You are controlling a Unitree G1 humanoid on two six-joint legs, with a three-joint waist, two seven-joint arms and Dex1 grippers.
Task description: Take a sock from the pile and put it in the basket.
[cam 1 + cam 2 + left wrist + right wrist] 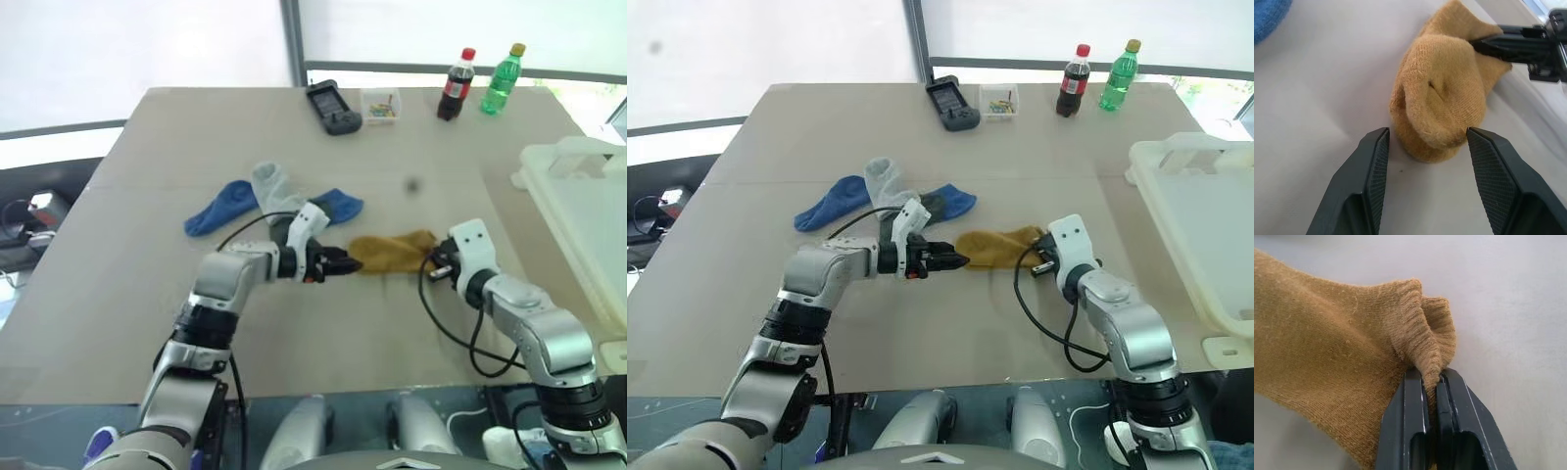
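1. The mustard sock lies flat on the table, stretched between the two arms, apart from the pile of blue and pale socks just behind it.
2. The right gripper is clamped tight on the sock's ribbed cuff; the knit bunches into a fold right between the black fingers, so that end is secured.
3. The left gripper stands with its jaws apart, one finger on each side of the toe end and not pinching it. That end looks free.
4. Handling, as I read it: soft, limp knit, very light, nothing fragile. It will droop and swing from whichever point is held, and it creases rather than resists.
5. The textured finger pads should bite well on the fuzzy weave, so slipping looks unlikely. The doubled cuff is the thickest, firmest spot to take, and that is where the hold is now.
6. The basket waits at the table's right edge, well apart from the sock, on the right arm's side. A lift from the cuff would let the rest hang below, so clearing the thick rim is the thing to watch.
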